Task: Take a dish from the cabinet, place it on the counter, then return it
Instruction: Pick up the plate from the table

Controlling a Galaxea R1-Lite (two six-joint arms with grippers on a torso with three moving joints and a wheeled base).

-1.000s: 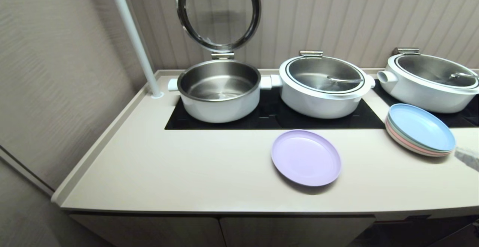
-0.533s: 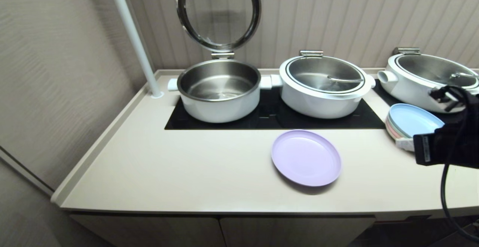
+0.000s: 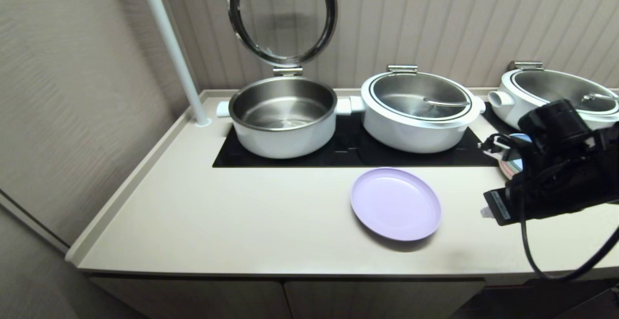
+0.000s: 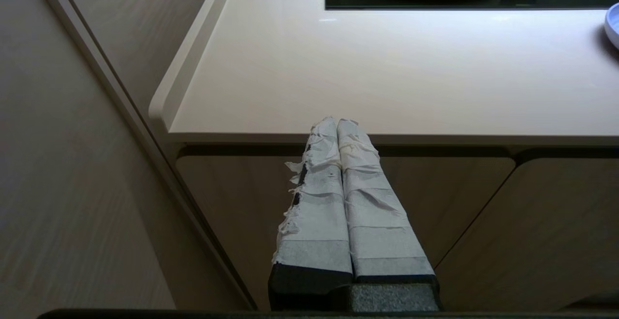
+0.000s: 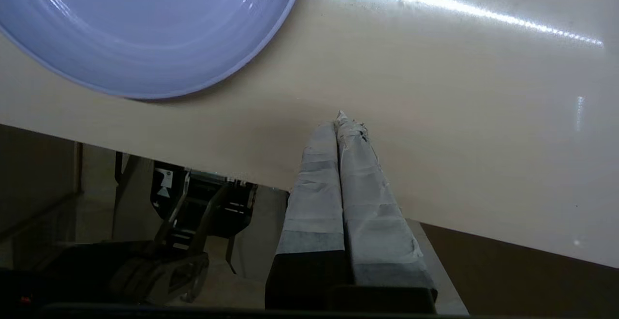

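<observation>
Head view, left to right: white pole [image 3: 171, 48] at the far left corner of the counter [image 3: 217, 212]; open pot [image 3: 283, 116] with its glass lid [image 3: 282, 17] tipped up; covered pot [image 3: 418, 111]; third pot [image 3: 556, 87] far right, all on black cooktop panels. Stacked plates [image 3: 512, 164] mostly hidden behind the right arm.

Dish [image 3: 395, 203]: lavender, lying flat and right side up on the counter, near the front edge, just in front of the cooktop, apart from the pots and the stack. Cabinet [image 3: 290, 299] doors below, shut on the left side.

Left gripper [image 4: 337, 123]: parked low in front of the cabinet, taped fingers pressed together, empty.

Right gripper [image 5: 341, 118]: over the counter to the right of the dish, near but not touching it; fingers pressed together, holding nothing. They must spread before any grasp.

Handling, judged: thin plastic, so light, stiff, not fragile, but smooth and likely to slide on the slick counter if pushed. Flat on the surface it offers little to hold; best bet is the raised rim on its right or near side, one finger under the lip and one inside.
</observation>
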